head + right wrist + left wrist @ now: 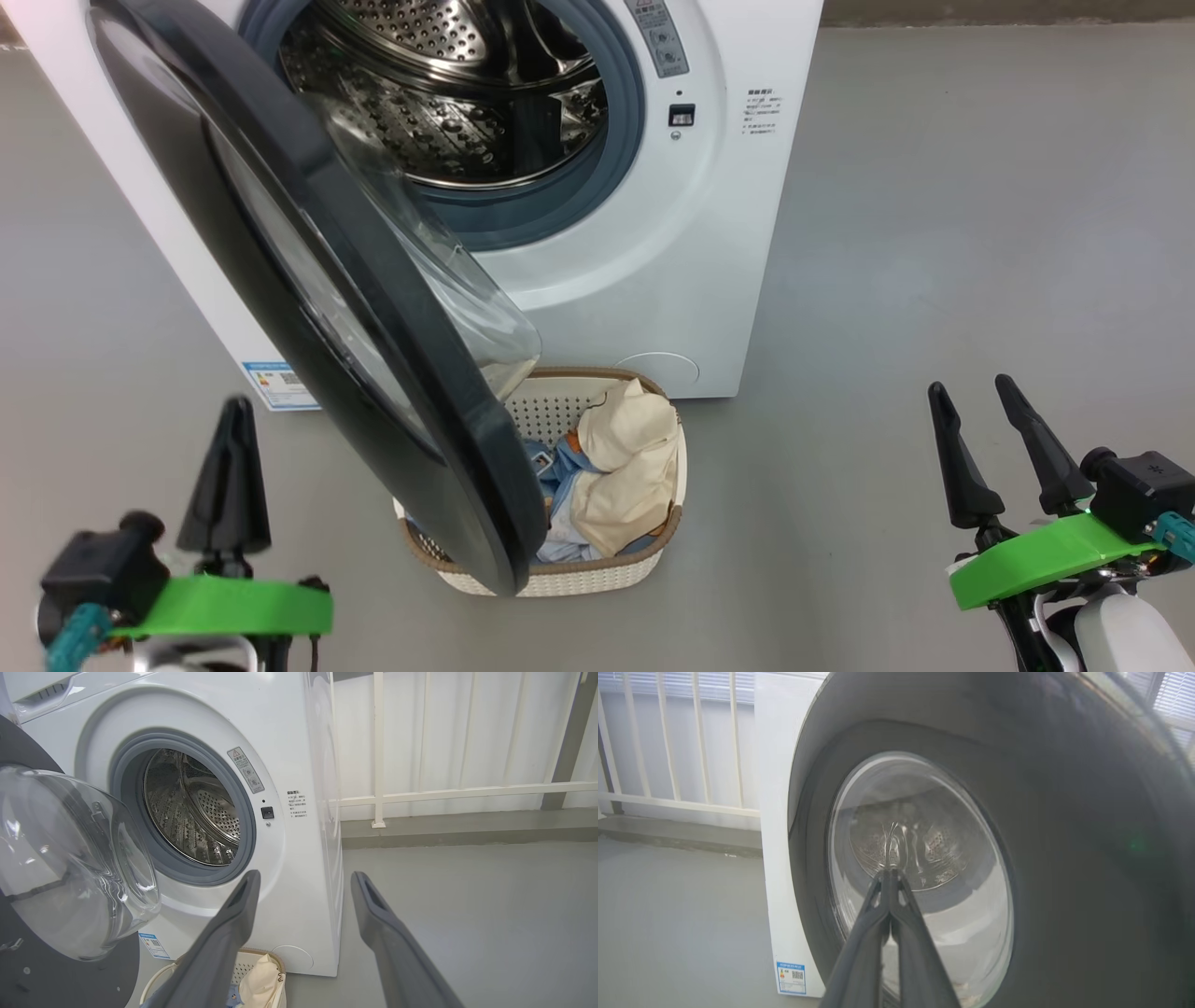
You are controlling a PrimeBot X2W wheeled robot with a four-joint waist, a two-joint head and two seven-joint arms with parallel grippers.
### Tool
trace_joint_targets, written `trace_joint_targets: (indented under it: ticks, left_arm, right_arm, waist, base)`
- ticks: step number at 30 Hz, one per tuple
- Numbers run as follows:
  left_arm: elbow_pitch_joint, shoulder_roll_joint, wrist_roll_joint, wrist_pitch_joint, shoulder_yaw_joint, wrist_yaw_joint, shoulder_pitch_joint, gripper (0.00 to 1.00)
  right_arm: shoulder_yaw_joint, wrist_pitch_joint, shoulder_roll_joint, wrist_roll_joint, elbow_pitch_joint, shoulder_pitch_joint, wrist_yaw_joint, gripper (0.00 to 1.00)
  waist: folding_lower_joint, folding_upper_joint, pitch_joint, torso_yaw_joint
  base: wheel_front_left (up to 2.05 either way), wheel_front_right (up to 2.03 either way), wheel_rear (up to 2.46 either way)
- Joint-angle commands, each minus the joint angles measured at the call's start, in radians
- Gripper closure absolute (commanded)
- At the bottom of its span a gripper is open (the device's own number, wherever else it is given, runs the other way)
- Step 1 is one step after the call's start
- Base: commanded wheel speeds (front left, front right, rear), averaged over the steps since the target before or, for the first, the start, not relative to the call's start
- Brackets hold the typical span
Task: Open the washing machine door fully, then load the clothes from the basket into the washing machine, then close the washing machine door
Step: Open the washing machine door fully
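A small blue label [275,385] with a QR code is stuck at the lower corner of the white washing machine [653,280]; its writing is too small to be read. A grey sticker [658,37] is placed beside the opening, and the printed lines [764,112] on the front cannot be read either. The drum [448,103] is of perforated steel, ringed by a grey rubber gasket [560,215]. The round door [467,485], with glossy black rim and bulging clear glass bowl [467,289], is swung out, and in the head view its lower edge covers the left part of the basket [644,569]. This cream perforated basket with brown woven-look rim is set on the grey floor [934,233] just before the machine, and the clothes [625,457], cream-yellow and light blue, are heaped in it. The door's outer face is given by the left wrist view, its inner bowl by the right wrist view. The fingers of the left hand [238,406] are pressed together on nothing; those of the right hand [971,385] are held apart, empty
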Motion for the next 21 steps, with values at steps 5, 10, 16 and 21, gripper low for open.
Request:
trace_joint_targets:
  ticks: [5, 10, 16, 21]
  left_arm:
    - [-0.179, 0.011, -0.016, -0.006, -0.003, 0.000, -0.076, 1.00]
    - [-0.319, 0.011, -0.010, -0.006, -0.104, 0.001, -0.087, 1.00]
    - [-0.357, 0.011, -0.036, -0.006, -0.256, 0.001, -0.075, 1.00]
    - [-0.265, 0.011, -0.069, -0.006, -0.366, 0.000, -0.045, 1.00]
  right_arm:
    - [0.017, -0.009, -0.001, 0.008, -0.016, -0.021, 0.001, 0.00]
    - [0.020, -0.009, -0.001, 0.010, -0.011, -0.020, 0.001, 0.00]
    - [0.035, -0.009, 0.002, 0.017, 0.002, -0.022, 0.001, 0.00]
    - [0.049, -0.009, 0.005, 0.025, 0.009, -0.019, 0.001, 0.00]
  waist:
    - [-0.0001, 0.0000, 0.001, 0.003]
    - [-0.0001, 0.0000, -0.005, 0.005]
    - [-0.0001, 0.0000, -0.017, -0.001]
    - [-0.0001, 0.0000, -0.017, -0.013]
  base:
    - [0.00, 0.00, 0.00]
    - [0.00, 0.00, 0.00]
    - [0.00, 0.00, 0.00]
    - [0.00, 0.00, 0.00]
